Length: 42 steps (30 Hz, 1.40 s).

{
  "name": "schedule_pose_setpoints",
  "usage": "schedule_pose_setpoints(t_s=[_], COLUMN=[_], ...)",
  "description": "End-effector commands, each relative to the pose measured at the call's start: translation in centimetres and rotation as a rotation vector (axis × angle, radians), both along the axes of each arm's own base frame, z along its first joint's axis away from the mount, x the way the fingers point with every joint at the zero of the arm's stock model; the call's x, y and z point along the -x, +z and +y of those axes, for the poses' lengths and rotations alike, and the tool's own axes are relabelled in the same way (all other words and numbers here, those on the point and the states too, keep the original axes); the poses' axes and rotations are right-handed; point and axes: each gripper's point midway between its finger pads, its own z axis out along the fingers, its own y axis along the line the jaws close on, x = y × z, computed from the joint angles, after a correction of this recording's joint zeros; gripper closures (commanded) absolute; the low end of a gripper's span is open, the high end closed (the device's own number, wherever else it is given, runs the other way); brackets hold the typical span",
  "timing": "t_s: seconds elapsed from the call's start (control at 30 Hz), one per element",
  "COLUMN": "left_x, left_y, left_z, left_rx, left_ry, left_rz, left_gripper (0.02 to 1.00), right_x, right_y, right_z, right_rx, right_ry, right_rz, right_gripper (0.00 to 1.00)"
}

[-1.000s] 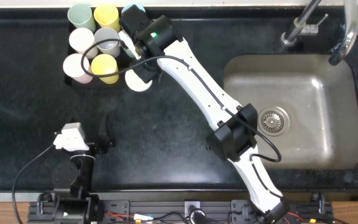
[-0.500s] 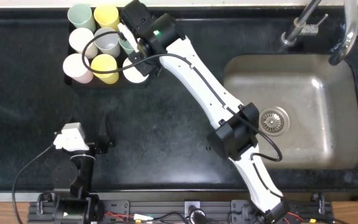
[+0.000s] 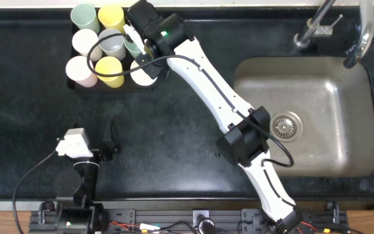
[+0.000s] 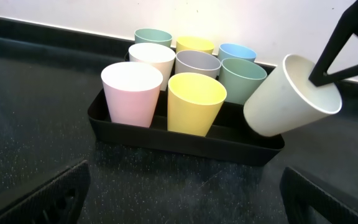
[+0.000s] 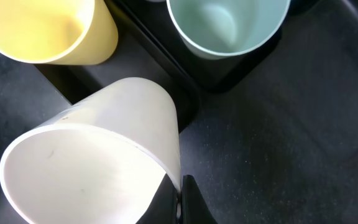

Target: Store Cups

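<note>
Left wrist view has the white cup tilted at the right end of the black tray, with its base low toward the tray's corner and its mouth turned up and away from the other cups. The right gripper is clenched on the cup's rim, one dark finger reaching into the mouth. In the right wrist view the cup's base sits over the tray's corner rim, but whether it touches the tray cannot be told.

Eight cups stand upright in the tray. A pink cup and a yellow cup are in the front row. A second white cup, a grey cup and a mint cup stand behind them. A pale green cup, another yellow cup and a blue cup stand at the back. The mint cup is just beside the held cup.

In the top view the right arm reaches diagonally across the dark countertop to the tray at upper left. The left gripper is released, fingers spread wide, low over the counter and facing the tray. A steel sink lies well apart, at the right.
</note>
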Motion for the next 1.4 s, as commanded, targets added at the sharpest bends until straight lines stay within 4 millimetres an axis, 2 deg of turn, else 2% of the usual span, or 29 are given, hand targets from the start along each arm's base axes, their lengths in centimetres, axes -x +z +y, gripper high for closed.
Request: schedule_pose_setpoints(t_s=[0.03,0.27,0.57,0.73,1.03,1.37,1.4], left_x=[0.0,0.0,0.0,0.0,0.0,0.0,0.0], left_y=[0.1,0.1,0.1,0.1,0.1,0.1,0.1], left_z=[0.0,0.0,0.0,0.0,0.0,0.0,0.0], left_rx=[-0.016,-0.016,-0.016,-0.016,-0.016,-0.016,-0.016], left_ry=[-0.003,-0.003,-0.003,-0.003,-0.003,-0.003,-0.003], left_rz=[-0.004,-0.004,-0.004,-0.004,-0.004,-0.004,-0.004], left_gripper=[0.018,0.018,0.018,0.018,0.018,0.018,0.018], right_x=[-0.3,0.1,-0.5,-0.2,-0.2,-0.3,-0.3], right_y=[-0.8,-2.5,-2.9,-3.0,-4.5,-4.5,-4.5], right_z=[0.3,0.5,1.1,1.9,1.7,1.8,1.8], right_rx=[0.009,0.031,0.012,-0.027,0.000,-0.002,-0.003], right_ry=[0.007,0.015,0.016,0.032,0.032,0.036,0.036], right_rz=[0.001,0.034,0.018,0.041,0.059,0.055,0.054], right_gripper=[0.956,0.958,0.958,0.956,0.956,0.958,0.917])
